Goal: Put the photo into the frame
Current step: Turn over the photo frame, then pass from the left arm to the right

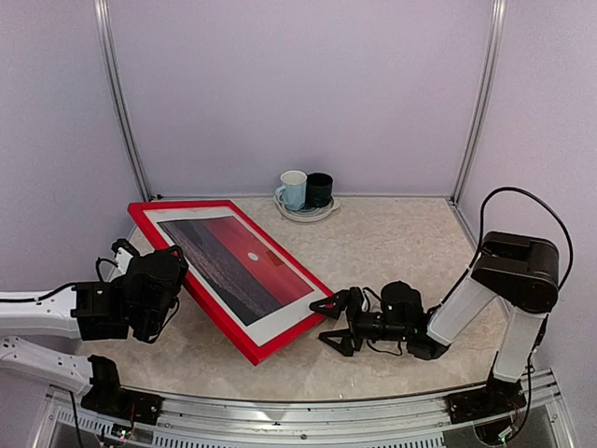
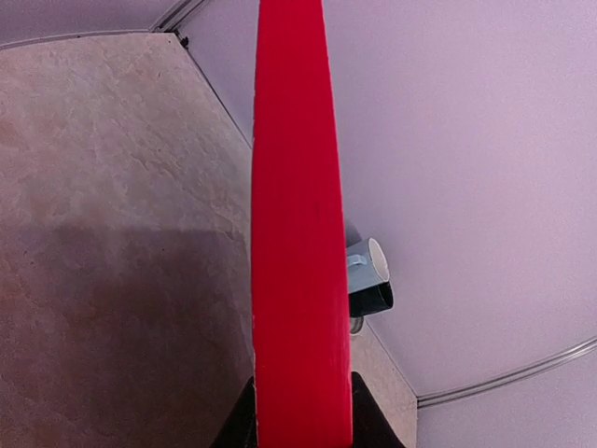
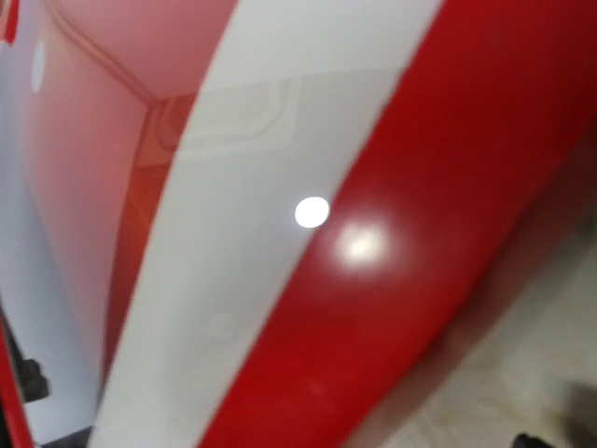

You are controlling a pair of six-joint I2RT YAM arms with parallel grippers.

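On my top feed each arm reads as white tubular links joined by black joint housings. The left arm [image 1: 37, 313] ends in a blocky black wrist, and a thin black cable [image 1: 56, 289] runs along its upper link. The right arm [image 1: 457, 313] has a large rounded black joint housing [image 1: 518, 269] with a black cable loop [image 1: 522, 191] over it. The right base [image 1: 480, 403] is black. The right gripper [image 1: 326, 324] is black with skeletal triangular fingers. The left gripper [image 2: 303, 427] shows me only dark finger edges
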